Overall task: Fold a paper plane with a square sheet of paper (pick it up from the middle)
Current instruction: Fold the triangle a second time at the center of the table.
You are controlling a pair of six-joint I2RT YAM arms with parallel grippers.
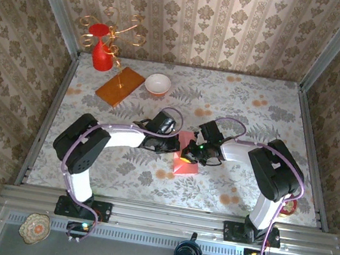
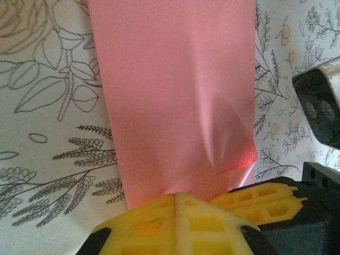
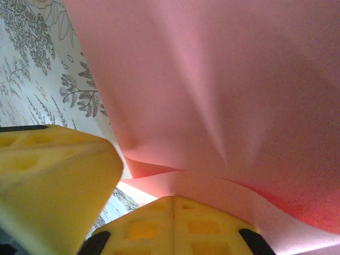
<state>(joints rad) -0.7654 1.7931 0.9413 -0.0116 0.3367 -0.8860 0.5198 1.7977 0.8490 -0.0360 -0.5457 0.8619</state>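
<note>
Here, at mid-table, the left gripper (image 2: 178,204) and right gripper (image 3: 174,210), yellow ribbed jaws closed tip to tip, each pinch the thin pink-salmon square sheet of paper (image 1: 185,161) side by side, puckering it on the floral-patterned table (image 1: 256,115). Uneven lifting, or arms pulling apart, could tear or wrongly crease the sheet. Beyond lie an orange-brown rectangular wooden board (image 1: 120,86), a white bowl (image 1: 158,84) and a red vase (image 1: 101,57).

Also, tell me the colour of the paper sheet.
The sheet of paper is plain salmon pink, unmarked; the left wrist view shows it best.
</note>
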